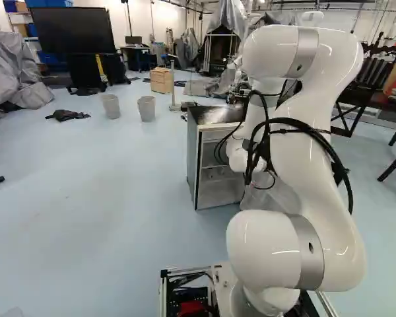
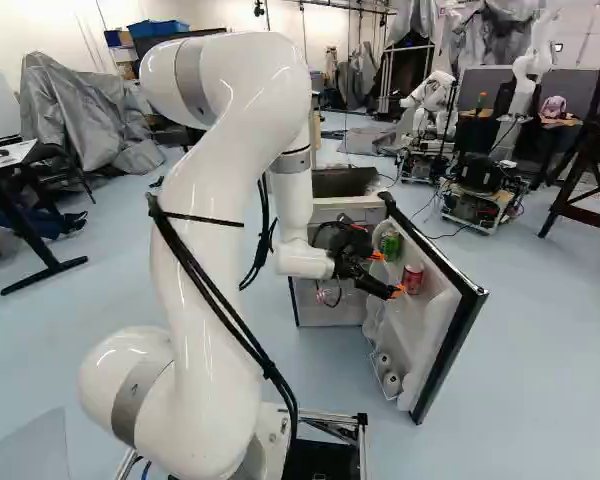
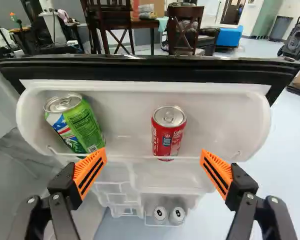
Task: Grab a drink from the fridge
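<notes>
The red can (image 3: 168,132) stands upright in the upper shelf (image 3: 225,107) of the open fridge door (image 2: 446,350), ahead of the gripper (image 3: 154,154) and between the lines of its two fingers. It looks like the easiest drink to take, though the task names none in particular. If full, it should have some weight; its metal wall is thin, firm under a modest squeeze but easy to dent, and smooth, perhaps slippery if cold and damp. The best hold is round the middle of the body, one orange pad (image 3: 218,172) on each side, clear of the rim. The jaws are spread wide with nothing between their pads, leaving ample room for the can. A thin rail (image 3: 127,158) crosses the shelf front low over the can, so the grip should sit above it and the can should be lifted before it is drawn out. The green can (image 3: 80,125) leans in the same shelf, just beyond one finger, and could be knocked as the gripper goes in. Two pale cans (image 3: 168,216) sit in a lower rack, out of the way. The arm (image 2: 205,270) reaches in beside the fridge body (image 1: 206,175), which its elbow or wrist could brush on the way out.
</notes>
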`<state>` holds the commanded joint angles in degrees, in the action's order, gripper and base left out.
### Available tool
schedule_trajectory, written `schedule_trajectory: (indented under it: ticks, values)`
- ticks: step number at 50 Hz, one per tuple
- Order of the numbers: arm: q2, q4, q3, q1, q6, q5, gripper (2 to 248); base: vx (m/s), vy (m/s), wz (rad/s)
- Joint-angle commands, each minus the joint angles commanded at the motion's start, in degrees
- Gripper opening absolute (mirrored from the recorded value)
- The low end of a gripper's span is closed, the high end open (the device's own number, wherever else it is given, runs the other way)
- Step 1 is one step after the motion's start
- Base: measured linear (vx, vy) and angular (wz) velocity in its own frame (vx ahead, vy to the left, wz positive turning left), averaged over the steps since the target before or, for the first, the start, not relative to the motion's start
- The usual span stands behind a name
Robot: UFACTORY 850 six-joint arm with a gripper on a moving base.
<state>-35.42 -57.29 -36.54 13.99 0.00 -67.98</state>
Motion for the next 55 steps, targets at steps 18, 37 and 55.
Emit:
schedule_trajectory:
  ticks: [18, 37, 55]
  values:
    - [3.18, 0.0, 0.86, 1.02, 0.0, 0.87, 247, 0.0, 0.0, 0.0]
    - [2.55, 0.02, -0.71, 2.85, 0.0, 3.54, 247, 0.0, 0.0, 0.0]
    - [1.83, 1.07, -1.9, 4.22, 0.0, 5.01, 247, 0.0, 0.0, 0.0]
